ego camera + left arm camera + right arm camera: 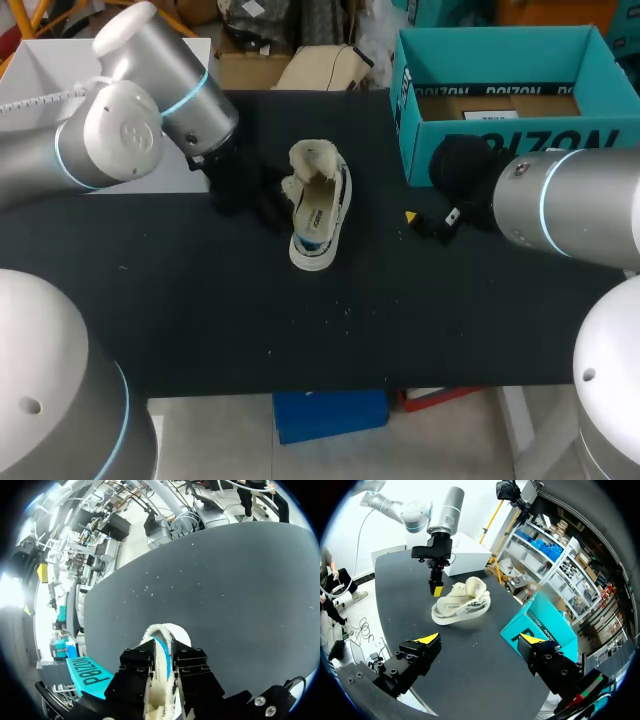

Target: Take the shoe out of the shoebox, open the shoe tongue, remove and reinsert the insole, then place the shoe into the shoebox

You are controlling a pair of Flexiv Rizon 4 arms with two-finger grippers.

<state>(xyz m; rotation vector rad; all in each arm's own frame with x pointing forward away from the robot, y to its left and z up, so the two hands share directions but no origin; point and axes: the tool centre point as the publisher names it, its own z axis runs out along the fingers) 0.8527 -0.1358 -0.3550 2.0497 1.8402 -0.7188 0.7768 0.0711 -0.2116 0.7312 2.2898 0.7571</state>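
Head view: the bare surface (200,300) along the lower frame gives wide room to pass. Centre is blocked by the shoe (318,210), with the left pincer (436,589) clamped on its left flank. The shoebox (500,150) walls off the upper right. The right pincer (425,222) — fingers spread — sits in the lane between shoebox and shoe.

The shoe (318,215) has a matt off-white cloth upper, a rough fleecy lining at the collar and a smooth rubbery sole band. The table (200,320) has a matt black covering (dusted with fine pale specks). The shoebox (500,150) is matt teal cardboard, plain brown inside. The left arm (140,110) and right arm (570,205) have smooth, satin silver casings. The right gripper (480,640) has matt black fingers.
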